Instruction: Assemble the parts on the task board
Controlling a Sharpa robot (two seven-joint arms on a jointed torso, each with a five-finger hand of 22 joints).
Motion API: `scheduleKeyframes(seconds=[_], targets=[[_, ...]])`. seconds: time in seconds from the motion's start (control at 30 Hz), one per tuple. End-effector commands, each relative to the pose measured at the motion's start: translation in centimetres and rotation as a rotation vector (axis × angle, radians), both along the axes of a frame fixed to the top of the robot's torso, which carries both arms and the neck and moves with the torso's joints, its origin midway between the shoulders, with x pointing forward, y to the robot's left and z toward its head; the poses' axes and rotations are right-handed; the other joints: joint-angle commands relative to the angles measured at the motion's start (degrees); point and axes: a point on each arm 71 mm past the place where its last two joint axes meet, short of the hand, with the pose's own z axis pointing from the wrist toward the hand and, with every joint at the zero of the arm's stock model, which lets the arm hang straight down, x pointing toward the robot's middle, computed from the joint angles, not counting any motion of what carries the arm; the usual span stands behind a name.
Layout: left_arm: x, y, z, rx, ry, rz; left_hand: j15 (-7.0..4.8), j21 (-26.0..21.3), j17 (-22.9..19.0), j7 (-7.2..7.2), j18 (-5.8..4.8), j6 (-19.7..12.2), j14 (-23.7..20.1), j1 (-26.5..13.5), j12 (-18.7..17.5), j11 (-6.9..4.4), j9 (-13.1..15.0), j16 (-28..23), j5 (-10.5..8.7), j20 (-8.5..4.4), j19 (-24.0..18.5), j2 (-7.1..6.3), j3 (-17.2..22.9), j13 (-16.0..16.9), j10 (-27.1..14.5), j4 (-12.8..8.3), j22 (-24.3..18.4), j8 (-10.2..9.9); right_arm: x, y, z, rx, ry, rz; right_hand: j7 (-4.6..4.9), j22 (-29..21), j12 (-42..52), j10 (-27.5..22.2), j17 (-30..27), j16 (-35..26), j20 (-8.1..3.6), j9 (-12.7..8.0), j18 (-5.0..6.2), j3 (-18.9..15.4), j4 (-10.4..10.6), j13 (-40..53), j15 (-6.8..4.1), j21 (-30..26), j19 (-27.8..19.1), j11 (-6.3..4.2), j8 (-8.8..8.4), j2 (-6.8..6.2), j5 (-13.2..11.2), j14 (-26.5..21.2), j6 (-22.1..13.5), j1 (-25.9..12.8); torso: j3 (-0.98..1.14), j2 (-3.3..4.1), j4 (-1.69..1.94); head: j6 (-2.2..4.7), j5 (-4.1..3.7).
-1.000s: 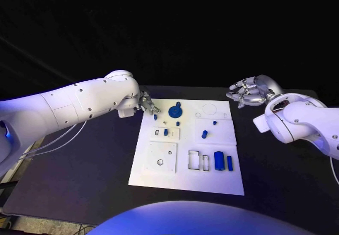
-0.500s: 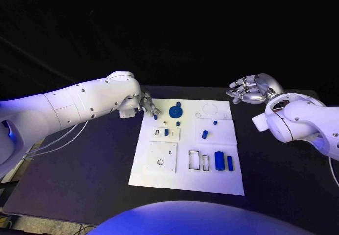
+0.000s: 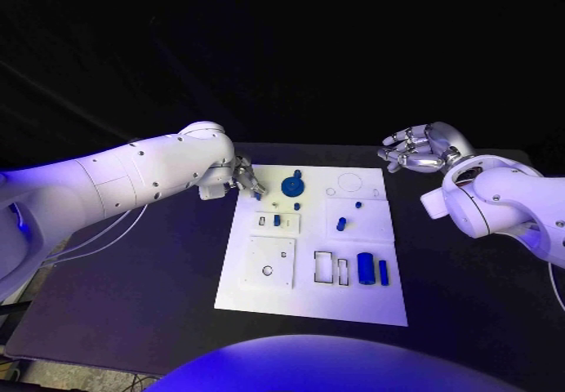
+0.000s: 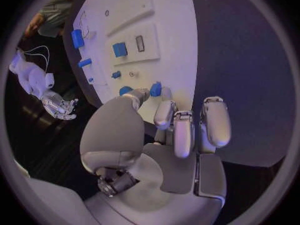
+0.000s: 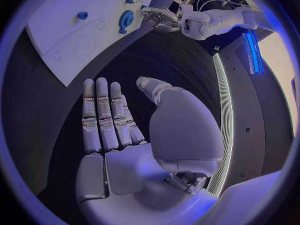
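1. At the far left corner of the task board (image 3: 312, 302), the left robot hand (image 3: 245, 179) pinches a small blue part (image 4: 155, 89) between thumb and finger.
2. Beside the board's far right corner, the right robot hand (image 3: 415, 149) hovers above the tabletop (image 3: 141, 286), fingers spread, holding nothing.

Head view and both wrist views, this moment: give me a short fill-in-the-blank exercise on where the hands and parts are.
1. The left hand is at the far left corner of the white ____ task board.
2. In the left wrist view its fingers are at a small ____ part on the board.
3. The right hand holds nothing, its fingers ____.
4. The two blue cylinders lie at the board's near ____ side.

Missing words: rectangular; blue; apart; right
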Motion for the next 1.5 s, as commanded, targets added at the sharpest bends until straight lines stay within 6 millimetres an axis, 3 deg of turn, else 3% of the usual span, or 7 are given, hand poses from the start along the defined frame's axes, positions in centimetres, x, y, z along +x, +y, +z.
scheduleKeyframes(seconds=[0.03,0.23,0.3,0.33,0.4,0.5,1.5], targets=[[-0.1,-0.4,-0.1,-0.015,0.014,-0.014,0.31,-0.4,15.1,-0.12,0.06,0.6,6.2,1.2,-0.3,-0.16,-0.1,0.2,-0.24,0.26,0.0,0.27,0.6,-0.1,-0.3,0.0,6.6,0.0,0.0,0.1,0.1,0.004,-0.011,0.007,1.52,-0.1,-0.2,-1.4,-0.1,-0.4,0.50,-0.1,0.60,0.0,-0.2,-0.1,0.33,-0.3,-0.1,1.53,0.37,-0.16,0.3,-0.1,0.3,-0.5,0.01,-0.03,0.02,0.01,-0.03],[-0.1,-0.4,-0.1,-0.033,0.006,-0.002,0.01,-0.4,15.1,-0.67,0.07,1.6,6.2,3.9,-0.2,-0.57,1.0,0.2,-2.62,0.05,0.1,1.24,2.0,-0.1,-0.2,-0.1,6.8,1.7,0.0,0.1,0.0,0.004,-0.009,0.007,1.53,-0.3,-0.2,-1.4,-0.1,-0.6,0.52,-0.1,0.60,0.0,-0.3,-0.2,0.36,-0.4,-0.1,1.55,0.36,-0.16,0.4,-0.1,0.3,-0.6,0.00,-0.02,0.02,0.01,-0.07],[-0.2,-0.4,0.0,-0.049,0.003,0.008,-0.34,-0.6,15.1,-1.15,0.10,1.5,6.2,6.3,-0.1,-0.95,2.6,0.2,-6.40,-0.26,0.1,1.92,4.2,-0.1,-0.1,-0.4,6.9,3.4,0.0,0.1,0.0,0.004,-0.009,0.007,1.55,-0.3,-0.3,-1.4,-0.2,-0.7,0.54,-0.1,0.60,0.0,-0.3,-0.3,0.37,-0.4,-0.1,1.57,0.36,-0.17,0.4,-0.1,0.2,-0.6,0.00,0.00,0.02,0.01,-0.08],[-0.2,-0.4,0.0,-0.061,0.002,0.015,-0.52,-0.5,15.1,-1.29,0.09,1.1,6.2,7.9,0.1,-1.19,3.8,0.2,-9.91,-0.50,0.2,2.52,6.5,0.0,0.0,-0.8,7.1,4.6,0.0,0.1,0.0,0.003,-0.009,0.006,1.55,-0.3,-0.3,-1.4,-0.2,-0.7,0.54,-0.1,0.60,0.0,-0.3,-0.3,0.37,-0.4,-0.1,1.57,0.36,-0.17,0.4,-0.1,0.2,-0.6,-0.01,-0.01,0.01,0.01,-0.05],[-0.3,-0.5,0.1,-0.084,0.001,0.028,-0.42,-0.7,15.1,-1.53,0.09,-0.4,6.2,9.5,0.4,-1.28,7.3,0.2,-16.11,-0.76,0.3,2.02,15.9,0.2,0.2,-2.6,7.3,7.5,0.0,0.1,0.0,0.003,-0.008,0.006,1.55,-0.4,-0.3,-1.4,-0.2,-0.7,0.55,-0.1,0.60,0.0,-0.3,-0.4,0.38,-0.5,-0.1,1.58,0.36,-0.17,0.5,-0.1,0.2,-0.6,0.00,-0.01,0.01,0.01,-0.01],[-0.4,-0.4,0.1,-0.113,0.004,0.043,-0.49,-0.8,15.1,-1.21,0.07,-1.2,6.2,7.9,0.9,-1.21,10.0,0.2,-17.46,-0.64,0.3,1.12,23.0,0.5,0.6,-5.6,7.6,9.8,0.1,0.1,0.0,0.002,-0.007,0.005,1.56,-0.4,-0.3,-1.4,-0.2,-0.8,0.56,-0.1,0.60,0.0,-0.3,-0.4,0.39,-0.5,-0.1,1.58,0.36,-0.17,0.5,-0.1,0.2,-0.7,0.02,0.00,0.02,0.01,0.01],[-4.6,0.2,0.4,-0.144,-0.056,0.020,-0.68,-0.8,15.1,-1.42,0.00,-1.0,6.2,4.2,2.1,-1.33,12.0,0.2,-19.34,-0.64,0.6,0.18,27.6,1.3,1.2,-8.5,8.0,11.6,-0.1,-0.2,-0.6,-0.008,0.005,0.006,1.76,-1.6,-0.5,-1.8,-0.5,-1.9,0.83,-0.3,0.56,-0.2,-0.8,-1.3,0.69,-1.4,-0.3,1.82,0.34,-0.14,0.6,-0.6,-0.1,-1.0,-0.11,-0.16,0.18,0.01,0.52]])
